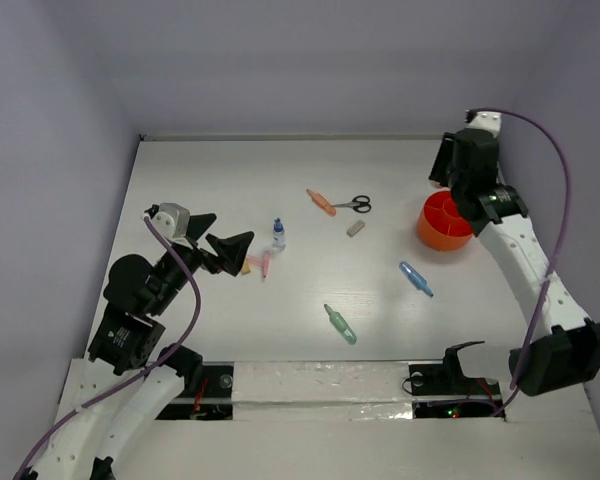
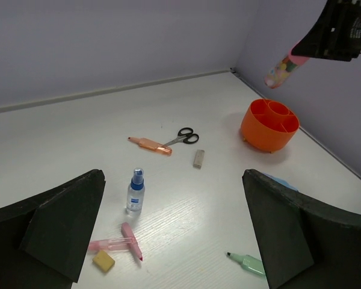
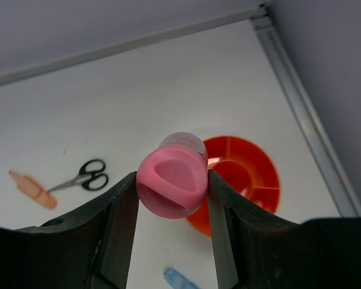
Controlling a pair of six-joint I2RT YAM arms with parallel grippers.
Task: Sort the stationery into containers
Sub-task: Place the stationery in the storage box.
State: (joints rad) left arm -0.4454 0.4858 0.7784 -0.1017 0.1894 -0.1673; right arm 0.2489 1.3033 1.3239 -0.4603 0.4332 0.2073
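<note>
My right gripper [image 3: 171, 189] is shut on a pink-capped clear tube [image 3: 171, 180], held above the orange bowl [image 3: 259, 174]. From the left wrist view the tube [image 2: 281, 70] hangs tilted over the compartmented bowl [image 2: 269, 125]. My left gripper [image 1: 225, 235] is open and holds nothing, high over the table's left side. Ahead of it lie a blue-capped bottle [image 2: 135, 191], two pink markers [image 2: 123, 241], a yellow eraser [image 2: 103, 260] and a green marker [image 2: 248, 263]. An orange marker [image 1: 321, 202], scissors [image 1: 353, 204], a grey eraser [image 1: 356, 229] and a blue marker [image 1: 415, 279] lie mid-table.
The bowl [image 1: 435, 238] stands near the right wall, with the back wall and corner close behind it. The right arm [image 1: 525, 260] arcs along the right edge. Taped strips run across the table's near edge [image 1: 320, 385].
</note>
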